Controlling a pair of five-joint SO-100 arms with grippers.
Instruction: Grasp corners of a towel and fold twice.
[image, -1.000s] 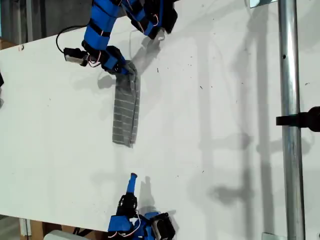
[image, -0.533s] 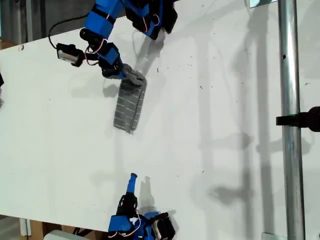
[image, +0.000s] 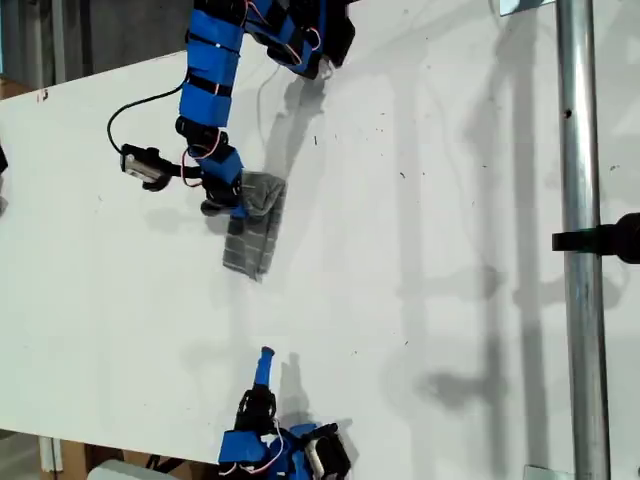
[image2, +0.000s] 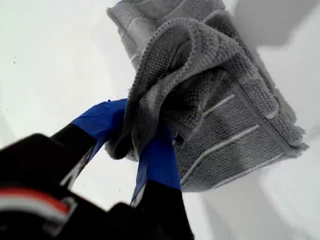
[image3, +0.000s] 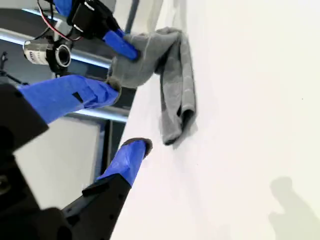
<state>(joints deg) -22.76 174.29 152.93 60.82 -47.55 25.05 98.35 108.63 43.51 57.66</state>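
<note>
The grey striped towel lies as a narrow folded strip on the white table, left of centre in the exterior view. Its far end is lifted and curled back over the strip. My first gripper is shut on that bunched end, and the cloth is pinched between its blue fingers. Stacked hemmed corners rest on the table. My second gripper stands open near the exterior view's bottom edge, apart from the towel, with nothing between its fingers.
A metal pole with a black clamp runs down the exterior view's right side. The first arm's base sits at the top edge. A black cable loops beside the first arm.
My first gripper has carried the towel's far end toward the exterior view's bottom, so the strip on the table is shorter and doubled over. The second arm has not moved.
</note>
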